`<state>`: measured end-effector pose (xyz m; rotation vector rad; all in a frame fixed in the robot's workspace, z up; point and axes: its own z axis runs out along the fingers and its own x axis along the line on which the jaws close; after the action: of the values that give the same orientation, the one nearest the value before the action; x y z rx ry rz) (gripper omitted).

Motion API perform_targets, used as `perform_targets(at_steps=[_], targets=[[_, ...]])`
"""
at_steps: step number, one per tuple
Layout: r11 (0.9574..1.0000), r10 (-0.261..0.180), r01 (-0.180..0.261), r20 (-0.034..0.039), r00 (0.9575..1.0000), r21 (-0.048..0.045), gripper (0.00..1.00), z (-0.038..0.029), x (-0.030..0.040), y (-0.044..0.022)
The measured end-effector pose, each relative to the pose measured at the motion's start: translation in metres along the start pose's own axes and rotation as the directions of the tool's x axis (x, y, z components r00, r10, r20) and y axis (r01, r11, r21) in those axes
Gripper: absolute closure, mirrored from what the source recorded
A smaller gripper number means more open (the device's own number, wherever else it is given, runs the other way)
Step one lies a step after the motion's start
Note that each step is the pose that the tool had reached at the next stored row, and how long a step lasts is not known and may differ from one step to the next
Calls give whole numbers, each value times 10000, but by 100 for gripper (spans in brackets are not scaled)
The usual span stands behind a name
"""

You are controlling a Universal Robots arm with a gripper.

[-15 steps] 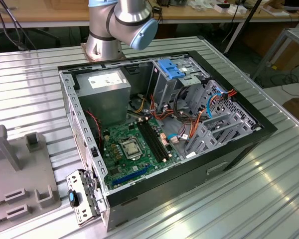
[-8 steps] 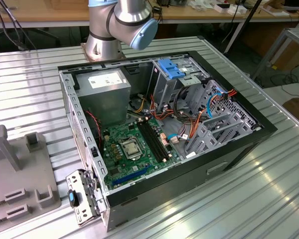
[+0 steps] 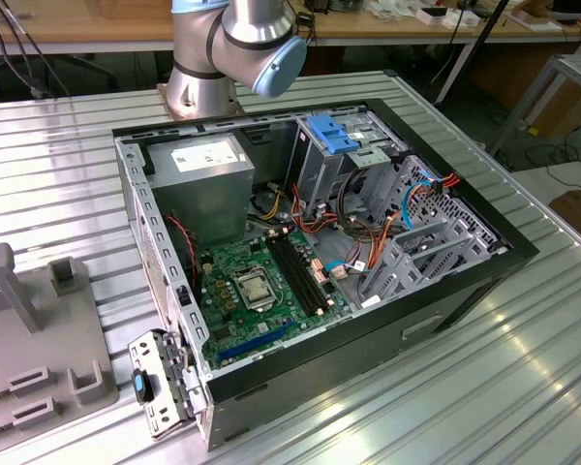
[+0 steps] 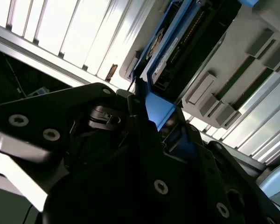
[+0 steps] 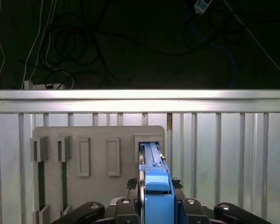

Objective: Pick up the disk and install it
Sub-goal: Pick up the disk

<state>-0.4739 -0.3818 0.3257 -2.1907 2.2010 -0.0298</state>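
The disk (image 5: 153, 161) stands on edge in a slot of a grey holder plate (image 5: 95, 137), and I look along its bright blue rail. My gripper (image 5: 157, 201) has a finger pressed against each side of the rail's near end, shut on it. In the second wrist view the dark drive body with its blue rail (image 4: 177, 42) runs away from the black gripper (image 4: 161, 114), still lying against the grey holder (image 4: 233, 60).
An open computer case (image 3: 484, 291) lies on the ribbed metal table (image 3: 58, 165), with a green motherboard (image 3: 261, 281) and a metal drive cage (image 3: 315, 170) topped by a blue bracket (image 3: 331, 134). My arm's base (image 3: 232, 48) stands behind it. The grey holder plate (image 3: 39, 339) is at the exterior view's left.
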Motion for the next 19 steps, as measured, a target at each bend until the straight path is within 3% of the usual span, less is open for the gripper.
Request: perform_targets(at_steps=[3, 6, 10, 13, 19], targets=[[10000, -1, 1, 0, 10000, 0, 63, -136, -2, -5], [10000, 0, 0, 1, 10000, 1, 63, -347, -4, -14], [10000, 0, 0, 1, 10000, 2, 63, -488, -6, -19], [10000, 0, 0, 0, 10000, 0, 63, -643, -8, -25], [10000, 0, 0, 1, 10000, 1, 63, -840, -10, -33]])
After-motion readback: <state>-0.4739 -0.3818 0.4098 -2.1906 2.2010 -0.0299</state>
